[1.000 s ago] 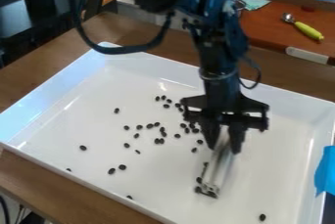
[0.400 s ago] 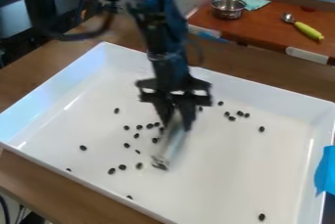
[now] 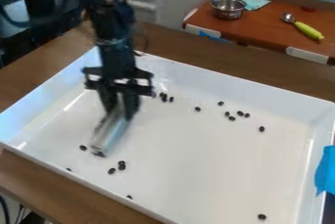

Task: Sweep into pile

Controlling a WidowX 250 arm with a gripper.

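The fingers [image 3: 118, 115] gripping a silvery tool [image 3: 108, 135] have moved toward the tray's bluish wall [image 3: 40, 101].

The black gripper [image 3: 119, 112] hangs over the white tray [image 3: 203, 189] toward nine o'clock, a pale tool [image 3: 110, 134] between its fingers, tilted, its lower end beside dark beans. Other beans [image 3: 240, 114] lie scattered at twelve, two, between four and five, and eight o'clock. Beyond the tray stand a metal bowl [image 3: 228, 8] at one o'clock and a green-handled scoop [image 3: 307, 31] between one and two.
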